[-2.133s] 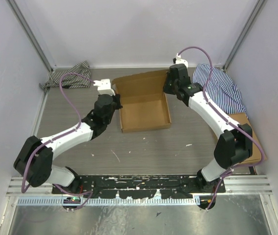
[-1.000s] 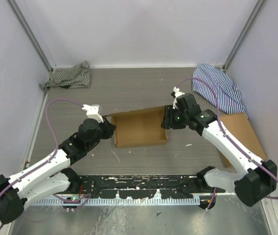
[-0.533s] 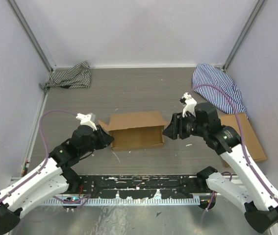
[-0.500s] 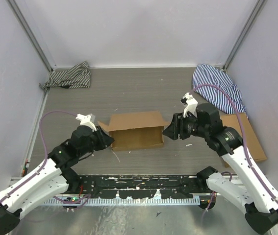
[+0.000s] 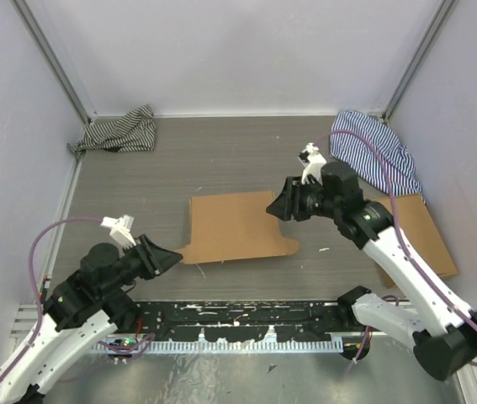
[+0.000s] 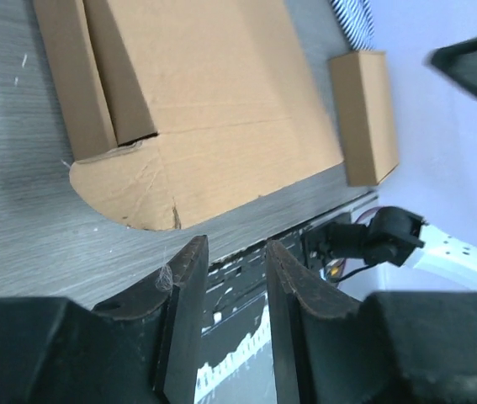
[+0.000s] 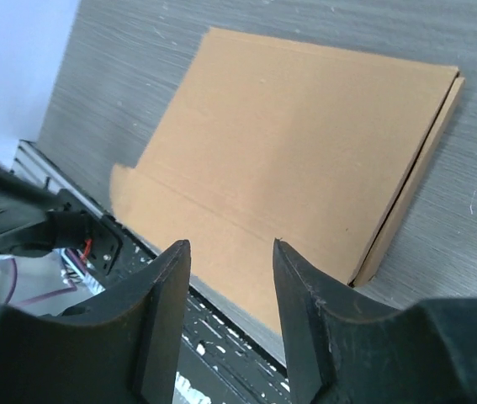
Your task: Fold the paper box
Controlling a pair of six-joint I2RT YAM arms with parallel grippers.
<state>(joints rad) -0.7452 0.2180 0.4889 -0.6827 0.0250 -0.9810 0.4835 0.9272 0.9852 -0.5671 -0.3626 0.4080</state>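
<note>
The paper box (image 5: pixel 236 225) lies low on the table's middle, its plain brown lid panel folded down over it and rounded tabs sticking out at the near corners. My left gripper (image 5: pixel 171 257) is open and empty, just off the box's near-left corner. In the left wrist view the box (image 6: pixel 204 93) lies beyond my left gripper (image 6: pixel 230 269). My right gripper (image 5: pixel 272 207) is open and empty, hovering over the box's far-right corner. The right wrist view shows the box (image 7: pixel 297 151) under my right gripper (image 7: pixel 231 252).
A second brown cardboard box (image 5: pixel 419 236) lies at the right wall, also in the left wrist view (image 6: pixel 364 114). A grey striped cloth (image 5: pixel 119 130) sits back left, a blue striped cloth (image 5: pixel 373 151) back right. The metal base rail (image 5: pixel 238 316) runs along the near edge.
Both grippers held the box's ends and drew it toward the near side. Now the lid lies folded down flat, both grippers have let go, and the left arm has pulled back near-left.
</note>
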